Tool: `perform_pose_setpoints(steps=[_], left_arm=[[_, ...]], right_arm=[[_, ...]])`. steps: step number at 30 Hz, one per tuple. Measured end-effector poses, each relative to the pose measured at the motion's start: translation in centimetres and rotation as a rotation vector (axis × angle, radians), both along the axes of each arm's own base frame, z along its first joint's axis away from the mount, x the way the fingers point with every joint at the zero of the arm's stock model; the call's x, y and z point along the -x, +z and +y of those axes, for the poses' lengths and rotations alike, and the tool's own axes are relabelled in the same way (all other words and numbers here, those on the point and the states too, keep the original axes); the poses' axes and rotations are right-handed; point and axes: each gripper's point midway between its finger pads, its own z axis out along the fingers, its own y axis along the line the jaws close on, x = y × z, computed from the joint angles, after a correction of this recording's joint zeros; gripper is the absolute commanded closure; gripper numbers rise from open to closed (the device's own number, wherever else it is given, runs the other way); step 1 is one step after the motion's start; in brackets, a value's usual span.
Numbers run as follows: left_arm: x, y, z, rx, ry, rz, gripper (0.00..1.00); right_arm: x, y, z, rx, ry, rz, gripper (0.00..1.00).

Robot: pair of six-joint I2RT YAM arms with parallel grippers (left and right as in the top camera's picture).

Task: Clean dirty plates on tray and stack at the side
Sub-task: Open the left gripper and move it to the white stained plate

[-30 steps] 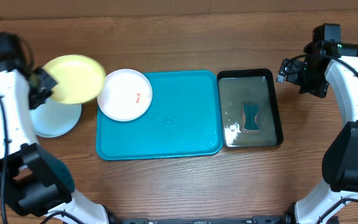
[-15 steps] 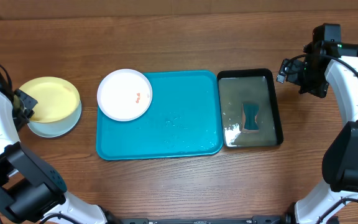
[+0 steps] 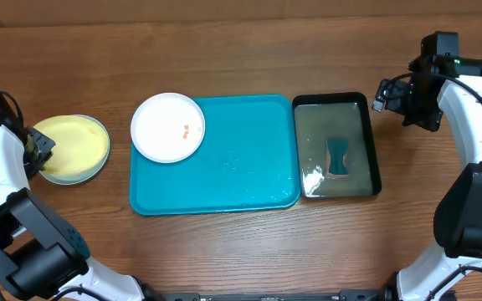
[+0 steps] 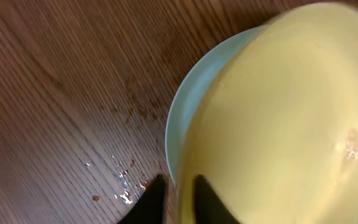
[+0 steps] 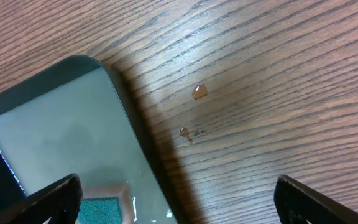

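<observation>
Left side: yellow-green plate (image 3: 72,148) sits on the pale cyan plate (image 3: 100,170), both on the counter (image 3: 241,50) well left of the teal tray (image 3: 241,167). Only a crescent of the cyan rim shows.

Left gripper (image 4: 179,180) is narrow, its fingers astride the near rim of the yellow-green plate. Cannot tell whether they pinch it or stand just clear.

Right gripper (image 5: 178,183) is wide and empty, above bare counter beside a corner of the black tray (image 3: 333,98).

White plate (image 3: 166,117) lies over the teal tray's upper-left corner, partly overhanging the rim. It carries an orange smear (image 3: 187,130), so it looks uncleaned.

Risks:
- If the left gripper backs away with the rim caught, the yellow-green plate could be dragged or tipped off the cyan one.
- The top plate looks slightly off-centre, so a third plate may seat badly.
- The white plate bridges the tray rim, so pressing on it could rock or slide it. Wet patches on the tray would help it slip.
- The sponge (image 3: 338,157) lies in water and may drip when lifted.

Hard to make out:
- The left fingers are cut off at the bottom of the wrist view and are small and dark from overhead.
- A pale spot on the yellow-green plate could be glare or residue.
- The cyan plate's face is covered, so its cleanliness is unknown.
- Small brown droplets (image 5: 199,91) on the counter are of unknown origin.
</observation>
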Motion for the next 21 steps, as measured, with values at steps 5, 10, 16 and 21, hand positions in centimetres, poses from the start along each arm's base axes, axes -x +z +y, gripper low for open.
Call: perform_pose_setpoints(steps=[5, 10, 16, 21], left_arm=[[-1.7, -0.1, -1.1, 0.062, -0.062, -0.072, 0.44], [-4.4, 0.0, -4.3, 0.147, -0.217, -0.145, 0.52], [-7.7, 0.2, -11.1, 0.201, -0.457, -0.163, 0.55], [-9.4, 0.2, -16.1, 0.214, -0.601, -0.157, 0.55]], right_arm=[[0.0, 0.0, 0.0, 0.0, 0.0, 0.0, 0.0], [0.0, 0.0, 0.0, 0.0, 0.0, 0.0, 0.0], [0.0, 0.0, 0.0, 0.0, 0.0, 0.0, 0.0], [0.0, 0.0, 0.0, 0.0, 0.0, 0.0, 0.0]])
